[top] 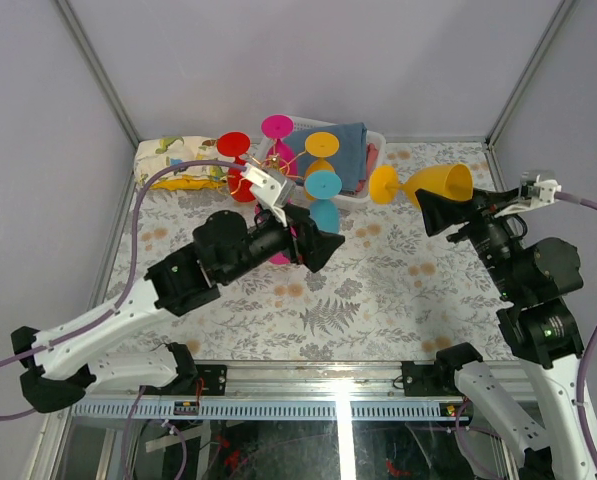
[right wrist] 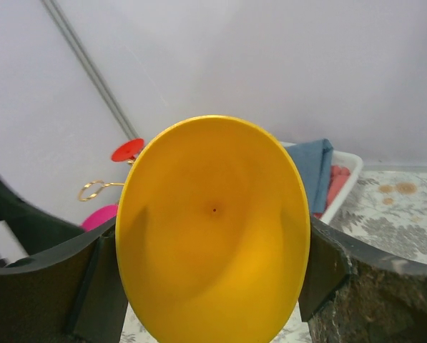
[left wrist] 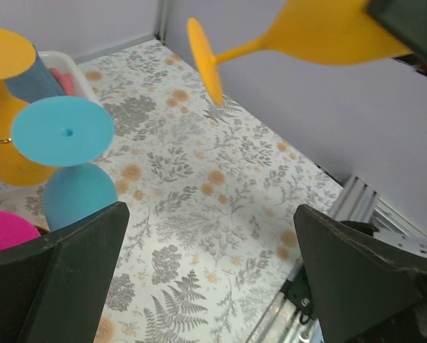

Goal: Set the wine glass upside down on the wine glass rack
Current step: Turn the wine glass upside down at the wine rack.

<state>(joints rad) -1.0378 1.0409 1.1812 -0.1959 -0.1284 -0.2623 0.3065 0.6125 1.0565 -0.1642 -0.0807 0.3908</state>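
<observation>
The wine glass (top: pixel 433 186) lies on its side in the air to the right of the wine glass rack (right wrist: pixel 93 189), well apart from it, with its foot toward the rack. The right gripper (top: pixel 448 203) clasps the bowl between widely spread fingers, probably to leave the stem free for a wire loop. A cyan glass (top: pixel 323 190) already hangs foot-up on the rack; which arm is vacant I cannot tell. The left gripper (top: pixel 316 243), jaws wide and empty, hovers just in front of the rack, perhaps to take the wine glass from the right gripper.
</observation>
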